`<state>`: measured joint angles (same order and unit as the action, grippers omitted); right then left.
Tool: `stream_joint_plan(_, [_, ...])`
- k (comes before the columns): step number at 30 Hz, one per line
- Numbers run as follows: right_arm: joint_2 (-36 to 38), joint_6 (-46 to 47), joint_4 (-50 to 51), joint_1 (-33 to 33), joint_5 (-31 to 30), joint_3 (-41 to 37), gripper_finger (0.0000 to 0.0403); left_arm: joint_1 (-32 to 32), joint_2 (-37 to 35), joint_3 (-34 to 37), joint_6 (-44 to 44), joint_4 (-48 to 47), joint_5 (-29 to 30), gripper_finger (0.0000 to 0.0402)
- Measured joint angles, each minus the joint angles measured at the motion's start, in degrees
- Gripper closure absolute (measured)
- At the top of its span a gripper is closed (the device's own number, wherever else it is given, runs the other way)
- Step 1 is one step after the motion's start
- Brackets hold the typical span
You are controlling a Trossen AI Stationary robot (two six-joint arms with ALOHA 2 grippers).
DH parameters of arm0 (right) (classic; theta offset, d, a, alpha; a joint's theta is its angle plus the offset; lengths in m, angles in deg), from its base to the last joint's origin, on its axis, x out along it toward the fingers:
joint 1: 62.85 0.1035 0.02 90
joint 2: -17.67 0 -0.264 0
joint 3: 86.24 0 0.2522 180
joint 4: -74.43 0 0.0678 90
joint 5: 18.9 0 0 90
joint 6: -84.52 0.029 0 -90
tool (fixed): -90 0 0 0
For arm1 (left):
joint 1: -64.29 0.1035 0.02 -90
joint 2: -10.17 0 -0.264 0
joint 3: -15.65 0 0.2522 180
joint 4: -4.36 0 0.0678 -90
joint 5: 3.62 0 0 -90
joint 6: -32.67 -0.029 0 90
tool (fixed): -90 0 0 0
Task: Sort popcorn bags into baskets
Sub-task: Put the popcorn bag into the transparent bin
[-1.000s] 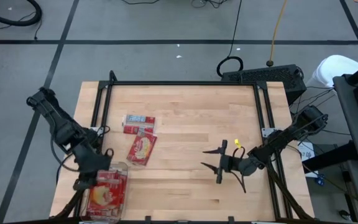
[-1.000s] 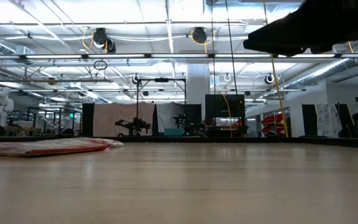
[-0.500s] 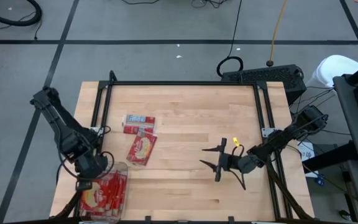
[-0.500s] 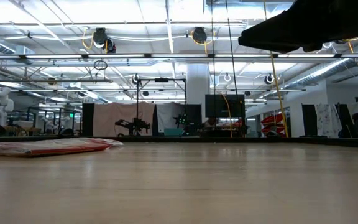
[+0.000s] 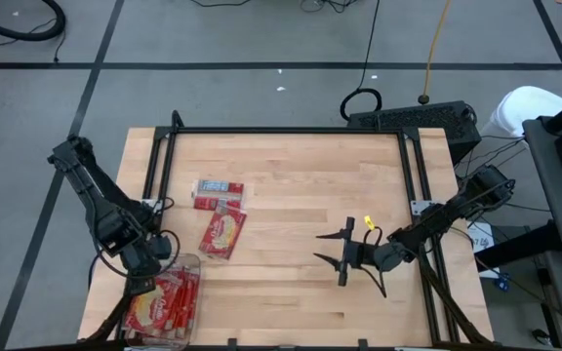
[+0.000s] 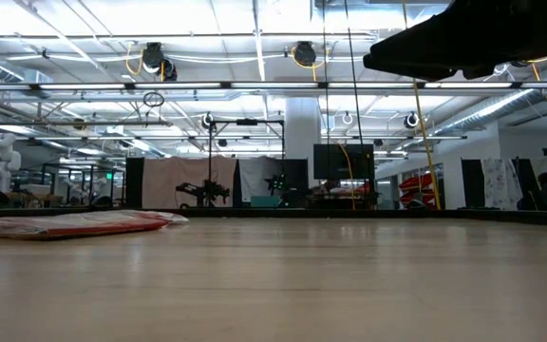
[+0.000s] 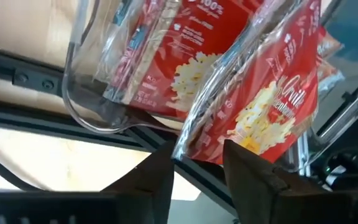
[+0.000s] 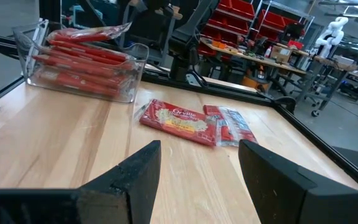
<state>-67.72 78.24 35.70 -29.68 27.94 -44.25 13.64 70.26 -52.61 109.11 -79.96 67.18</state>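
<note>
Left pincer (image 5: 147, 284) hangs right over the clear bin (image 5: 191, 263) at the counter's (image 5: 291, 195) near-left corner, a red popcorn bag (image 7: 272, 112) between its fingers (image 7: 148, 180) above the stack already inside. Whether the fingers actually press on that bag, I cannot tell. Just beyond the bin, two more bags lie flat on the wood: one picture-side up (image 5: 222, 234), one label-side up (image 5: 219, 192) touching its far end. Well off from the bin, the right pincer (image 5: 341, 259) waits, spread wide, holding nothing.
</note>
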Motion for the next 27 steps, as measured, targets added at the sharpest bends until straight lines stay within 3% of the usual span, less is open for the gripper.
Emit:
stream_joint_plan(5, [0.0, 0.0, 0.0, 0.0, 0.0, 0.0, 0.0195, 0.0, 0.0, 0.0, 3.9, 0.1, -1.1, 0.0242])
stream_joint_plan(11, [0.0, 0.1, 0.0, 0.0, 0.0, 0.0, 0.0195, 0.0, 0.0, 0.0, 8.5, -1.7, -6.2, 0.0255])
stream_joint_plan(15, [0.0, 0.3, 0.1, 0.0, 0.0, 0.0, 0.0195, -1.1, 0.0, 0.0, 9.3, 4.4, -4.8, 0.0285])
stream_joint_plan(18, [0.0, 1.3, 0.7, 0.0, 0.0, 0.0, 0.0195, -2.9, 0.4, 0.0, 8.6, 11.4, 0.4, 0.0318])
stream_joint_plan(24, [0.0, 1.3, 1.2, 0.0, 0.0, 0.0, 0.0195, -5.1, 4.8, 0.0, 8.1, 10.2, 2.3, 0.0388])
stream_joint_plan(27, [0.0, 2.5, 1.3, 0.0, 0.4, 0.0, 0.0195, -5.9, 7.8, 0.0, 8.1, 11.5, 2.3, 0.0394])
